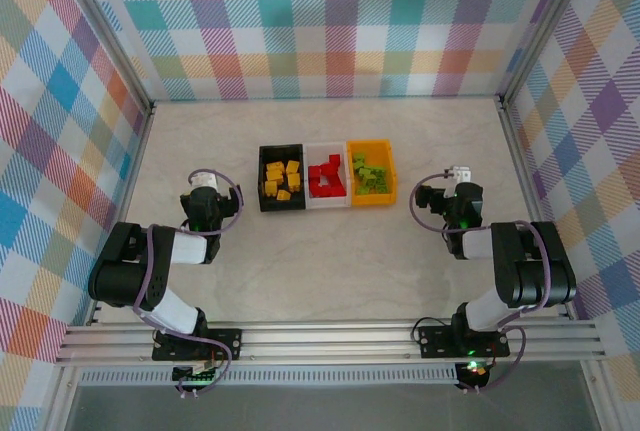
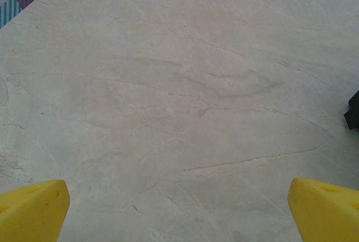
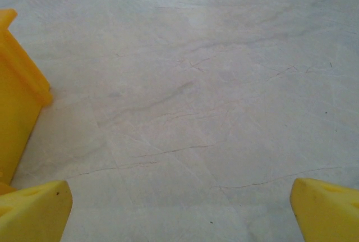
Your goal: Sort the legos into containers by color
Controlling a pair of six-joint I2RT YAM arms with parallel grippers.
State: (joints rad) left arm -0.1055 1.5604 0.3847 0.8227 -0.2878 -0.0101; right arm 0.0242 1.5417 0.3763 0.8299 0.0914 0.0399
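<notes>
One pale, marbled surface [image 1: 330, 281] spans the enclosure. Plaid walls [image 1: 340, 21] box it in on three sides, and a metal rail [image 1: 330, 339] runs along the near edge. The left arm [image 1: 140, 276] and right arm [image 1: 525, 271] rise from that rail, well apart. Each is folded at the elbow and reaches toward the far side.

Between them, farther out, three bins stand in a row, touching side to side. The black bin [image 1: 262, 181] is on the left, the white bin [image 1: 328, 202] in the middle and the orange bin [image 1: 390, 179] on the right. Yellow legos [image 1: 283, 179] lie in the black bin, red legos [image 1: 325, 179] in the white bin and green legos [image 1: 369, 176] in the orange bin. They are too small and too tightly heaped to count.

The left fingers [image 1: 207, 181] sit near the black bin, off its left side. In the left wrist view their yellow fingertips [image 2: 33, 208] are spread wide apart, with only bare surface between them and nothing held. A dark corner of the black bin shows at that view's right edge.

The right fingers [image 1: 458, 177] sit near the orange bin, off its right side. In the right wrist view they are just as wide open and hold nothing. The orange bin's wall stands just beside the left-hand tip.
</notes>
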